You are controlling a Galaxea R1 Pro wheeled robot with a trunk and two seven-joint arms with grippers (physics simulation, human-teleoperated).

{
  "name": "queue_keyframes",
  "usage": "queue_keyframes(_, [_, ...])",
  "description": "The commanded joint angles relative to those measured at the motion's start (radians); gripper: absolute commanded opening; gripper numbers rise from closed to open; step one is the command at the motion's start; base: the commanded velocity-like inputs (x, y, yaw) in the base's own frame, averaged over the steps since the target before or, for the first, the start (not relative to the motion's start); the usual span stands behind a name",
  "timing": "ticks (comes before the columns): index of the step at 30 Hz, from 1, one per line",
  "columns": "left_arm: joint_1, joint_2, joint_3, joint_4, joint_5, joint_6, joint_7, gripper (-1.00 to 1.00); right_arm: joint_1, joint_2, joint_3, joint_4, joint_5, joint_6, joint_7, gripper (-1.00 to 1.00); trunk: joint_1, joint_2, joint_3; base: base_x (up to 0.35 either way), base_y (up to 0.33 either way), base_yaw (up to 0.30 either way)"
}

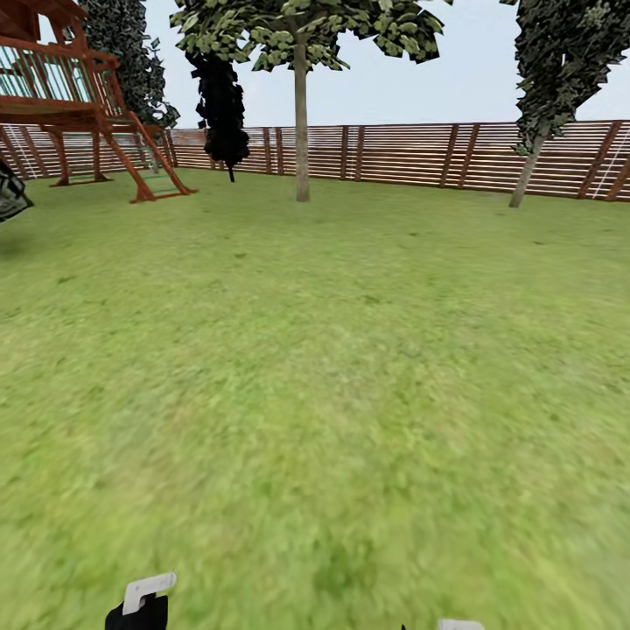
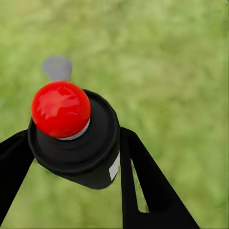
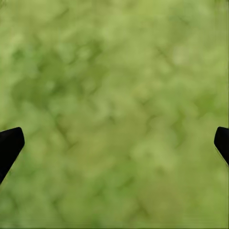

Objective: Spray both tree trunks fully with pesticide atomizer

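Note:
The pesticide atomizer (image 2: 78, 152), a small black bottle with a round red top, sits between the two black fingers of my left gripper (image 2: 76, 160), which is shut on its body above the grass. My right gripper (image 3: 114, 143) is open, its fingertips far apart with only lawn between them. In the head view, one tree stands straight ahead near the fence, its tree trunk (image 1: 301, 131) slim, grey-tan and upright. A second tree trunk (image 1: 527, 173) leans at the far right under a darker crown. Both stand far off across the lawn.
A brown slatted fence (image 1: 402, 153) closes the far side of the lawn. A wooden playset (image 1: 79, 105) stands at the far left, with a dark narrow conifer (image 1: 220, 105) beside it. Open grass (image 1: 315, 376) stretches from me to the trees.

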State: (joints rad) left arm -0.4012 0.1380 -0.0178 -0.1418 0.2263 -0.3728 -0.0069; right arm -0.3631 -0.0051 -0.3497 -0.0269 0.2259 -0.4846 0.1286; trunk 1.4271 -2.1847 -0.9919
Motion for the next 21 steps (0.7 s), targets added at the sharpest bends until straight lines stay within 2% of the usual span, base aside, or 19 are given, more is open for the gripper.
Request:
queue_keyframes(1, [0.000,0.000,-0.002,0.001,0.005,-0.003,-0.001,-1.00,-0.001,0.000,-0.009,0.001,0.006,-0.003,0.005,1.00,0.000,0.000,-0.001,0.339,0.000,0.000])
queue_keyframes(21, [0.000,0.000,-0.002,0.001,0.005,-0.003,-0.001,-1.00,0.000,0.000,-0.009,0.001,0.006,-0.003,0.005,1.00,0.000,0.000,-0.001,0.339,0.000,0.000])
